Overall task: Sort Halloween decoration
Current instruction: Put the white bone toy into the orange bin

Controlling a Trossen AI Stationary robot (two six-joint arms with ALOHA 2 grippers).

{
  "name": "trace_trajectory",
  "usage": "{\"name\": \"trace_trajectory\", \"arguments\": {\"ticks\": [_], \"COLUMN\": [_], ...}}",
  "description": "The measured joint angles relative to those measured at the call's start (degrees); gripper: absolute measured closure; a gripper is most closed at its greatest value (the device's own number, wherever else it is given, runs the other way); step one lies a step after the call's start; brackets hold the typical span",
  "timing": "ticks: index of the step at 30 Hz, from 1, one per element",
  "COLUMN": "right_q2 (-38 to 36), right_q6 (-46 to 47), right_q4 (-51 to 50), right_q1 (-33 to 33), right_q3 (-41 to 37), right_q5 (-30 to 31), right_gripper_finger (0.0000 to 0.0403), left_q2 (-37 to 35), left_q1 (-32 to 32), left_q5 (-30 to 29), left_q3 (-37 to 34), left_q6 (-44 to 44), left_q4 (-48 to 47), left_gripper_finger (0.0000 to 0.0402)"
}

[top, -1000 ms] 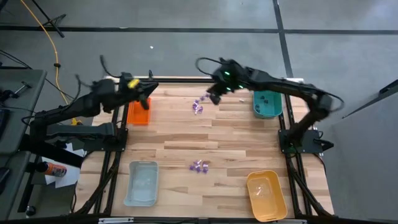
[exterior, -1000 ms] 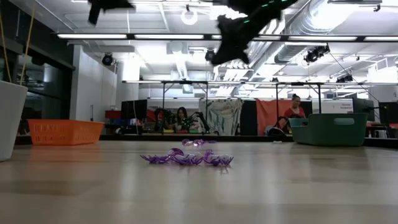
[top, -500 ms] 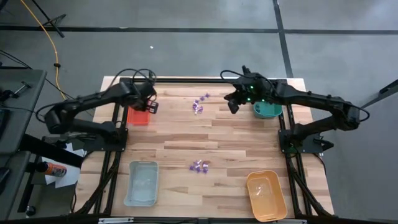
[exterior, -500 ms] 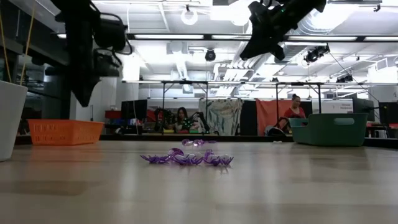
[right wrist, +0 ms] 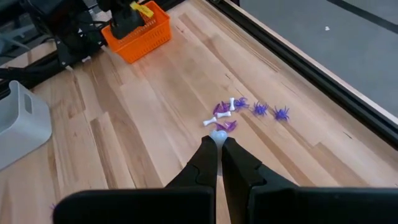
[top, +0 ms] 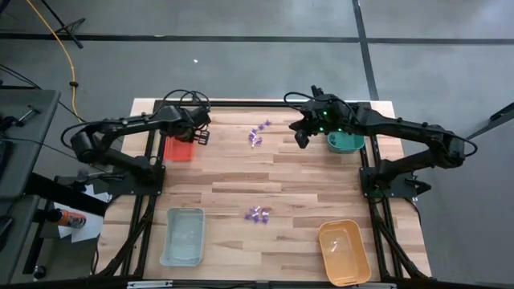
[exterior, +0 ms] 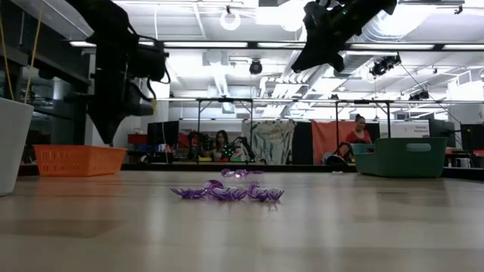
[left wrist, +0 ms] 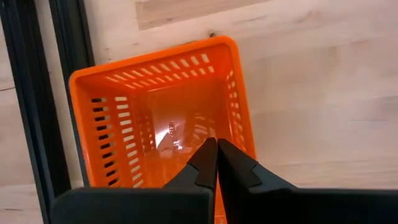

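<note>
The wooden table (top: 265,177) carries four trays at its corners: red tray (top: 178,148) at the far left, green tray (top: 345,143) at the far right, pale blue tray (top: 183,235) near left, orange tray (top: 344,250) near right.

The left gripper (top: 201,136) hangs over the red tray's inner edge, its fingers pressed together with nothing between them; from its wrist camera the tray's slotted floor lies straight below. The right gripper (top: 301,138) hovers just beside the green tray, on the side toward the table's middle, fingers closed on a small whitish piece.

The Halloween decoration (top: 258,134) lies in two small purple clusters: one between the red and green trays with a whitish piece (right wrist: 224,114) among it, the other cluster (top: 257,213) nearer the table's middle, between the pale blue and orange trays.
</note>
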Motion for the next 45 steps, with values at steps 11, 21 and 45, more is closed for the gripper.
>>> {"name": "trace_trajectory", "arguments": {"ticks": [11,21,45], "right_q2": [0.0,0.0,6.2], "right_q6": [-1.0,-1.7,3.2], "right_q4": [-0.1,-0.1,12.5], "right_q1": [0.0,0.0,1.6], "right_q3": [0.0,0.0,0.1], "right_q5": [-0.2,-0.2,-3.1], "right_gripper_finger": [0.0403,0.0403,0.0403], "left_q2": [5.8,6.8,-4.4], "left_q1": [-0.1,-0.3,0.4], "left_q5": [1.1,5.5,10.3], "left_q3": [0.0,0.0,10.1], "left_q6": [-2.1,-3.8,0.8], "left_q4": [2.7,8.7,10.1], "left_gripper_finger": [0.0402,0.0402,0.0402]}}
